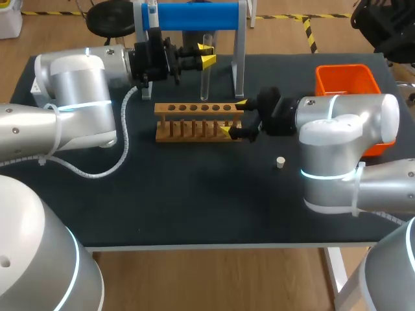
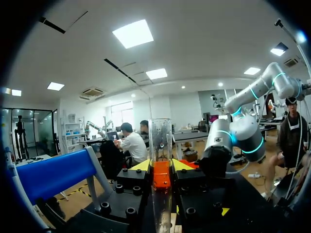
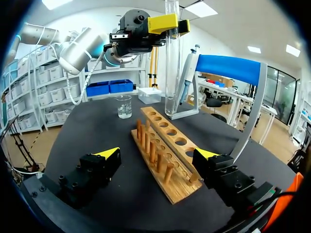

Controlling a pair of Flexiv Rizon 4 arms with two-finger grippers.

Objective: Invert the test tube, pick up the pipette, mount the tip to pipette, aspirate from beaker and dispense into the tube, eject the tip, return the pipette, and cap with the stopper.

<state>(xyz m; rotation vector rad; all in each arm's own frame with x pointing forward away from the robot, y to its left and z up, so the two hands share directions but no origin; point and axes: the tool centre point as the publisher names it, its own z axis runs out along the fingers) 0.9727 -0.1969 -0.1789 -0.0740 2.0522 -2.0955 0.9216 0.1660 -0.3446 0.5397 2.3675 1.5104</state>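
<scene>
My left gripper (image 1: 202, 58) is clenched on the test tube (image 1: 205, 81), which stands upright between its fingers, over the holes of the wooden rack (image 1: 194, 120). The tube is clear glass and looks empty. Its rounded end points down and its rim points up, so I judge the inversion done and the tube about ready to be seated.

My right gripper (image 1: 233, 117) is released, its fingers straddling the near end of the rack, which lies between them.

Everything else seems undone. The pipette (image 3: 186, 73) hangs on its stand and the beaker (image 3: 124, 107) sits ahead of my right gripper, both beyond the rack. The stopper (image 1: 280, 162) lies on the table beside my right wrist.
</scene>
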